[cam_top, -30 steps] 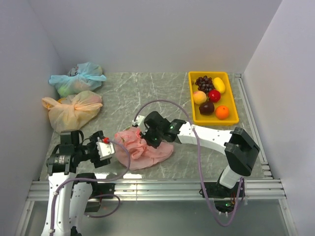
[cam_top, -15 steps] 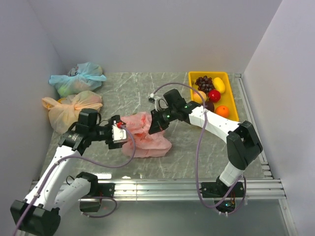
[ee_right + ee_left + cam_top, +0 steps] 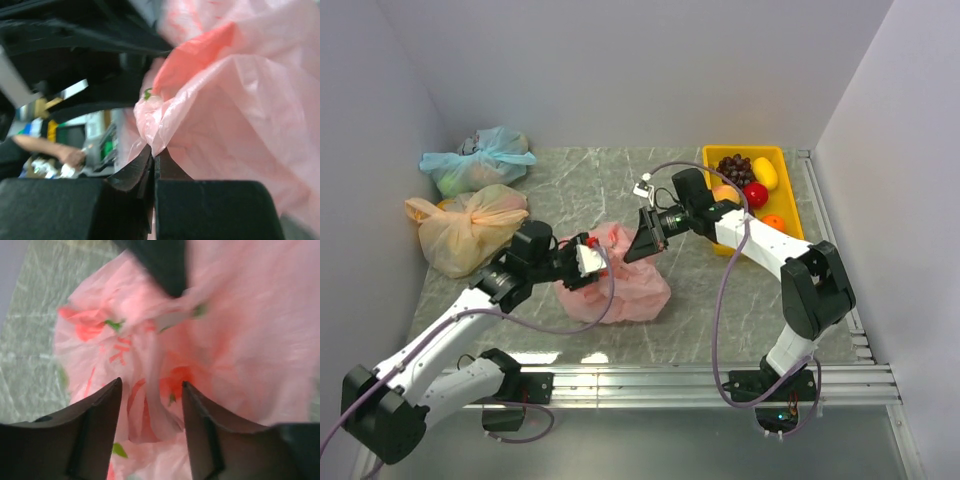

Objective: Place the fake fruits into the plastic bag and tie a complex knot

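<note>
From the overhead camera, the thin, crinkly salmon-pink plastic bag (image 3: 620,290) lies heaped in the middle of the grey marbled desk (image 3: 570,190), between my two arms. The fake fruits (image 3: 755,195) all appear to sit in the yellow plastic tray (image 3: 750,150) at the back right: a purple grape bunch, a red ball, a yellow piece and orange ones. I can see none in the bag. My right hand (image 3: 642,243) is at the bag's upper edge and my left hand (image 3: 590,262) is at its left side. A blue-green tied bag (image 3: 480,160) and a pale peach tied bag (image 3: 465,225) rest at the back left.

From the left wrist camera, the left hand (image 3: 150,420) is released. Its fingers are apart and straddle a fold of the bag (image 3: 240,340) without pinching it.

From the right wrist camera, the right hand (image 3: 152,160) is clenched on a ridge of the bag's film (image 3: 240,125).

I judge the task barely begun. The bag is only being opened, every fruit has yet to go in, and the knot comes after that.
</note>
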